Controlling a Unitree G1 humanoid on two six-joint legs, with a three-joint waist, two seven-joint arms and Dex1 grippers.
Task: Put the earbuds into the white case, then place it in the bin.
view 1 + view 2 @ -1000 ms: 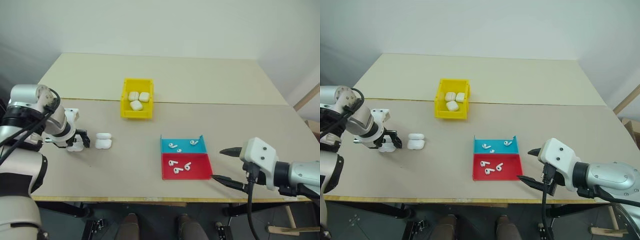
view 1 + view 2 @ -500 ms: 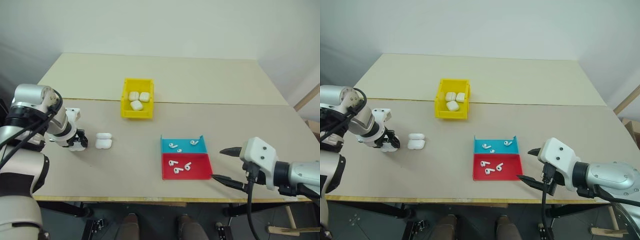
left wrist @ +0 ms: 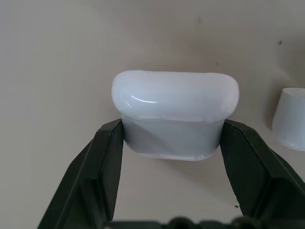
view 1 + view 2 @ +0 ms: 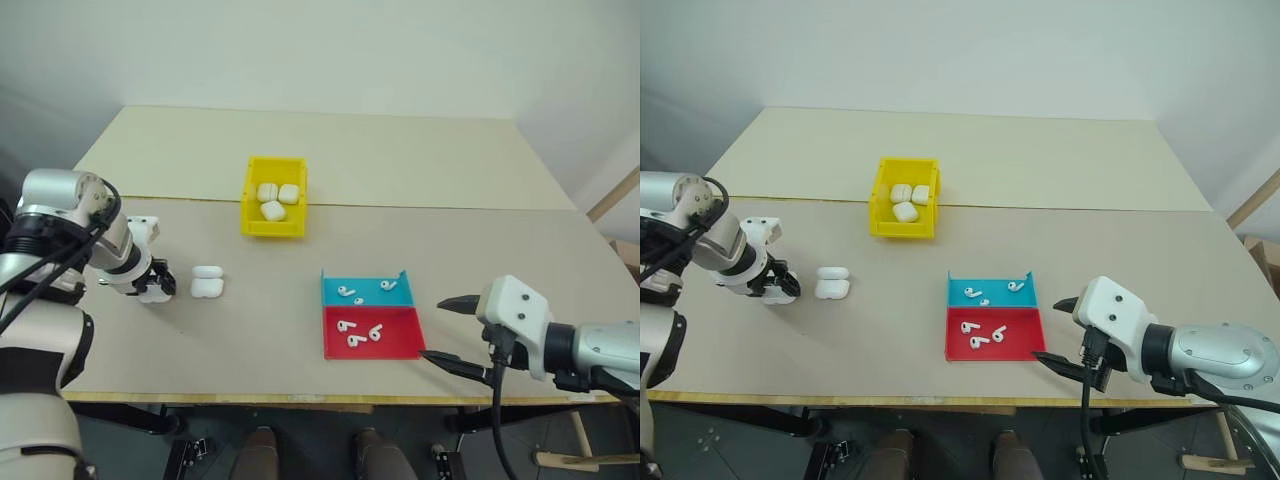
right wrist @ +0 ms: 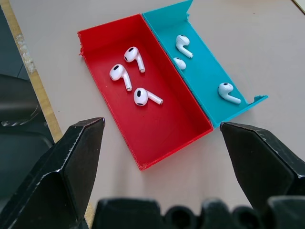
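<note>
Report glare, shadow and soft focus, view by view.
Left wrist view: a bright glint on the case, the table behind soft. Right wrist view: small highlights on the earbuds, black fingers blurred up close. Head views: even light, faint shadows by the bin.

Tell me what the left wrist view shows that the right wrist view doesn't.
Left wrist view: the left gripper shut on a white case, with the edge of a second case beside it. Right wrist view: the right gripper open above the red tray holding three earbuds and the blue tray holding three more. Both share the beige table.
</note>
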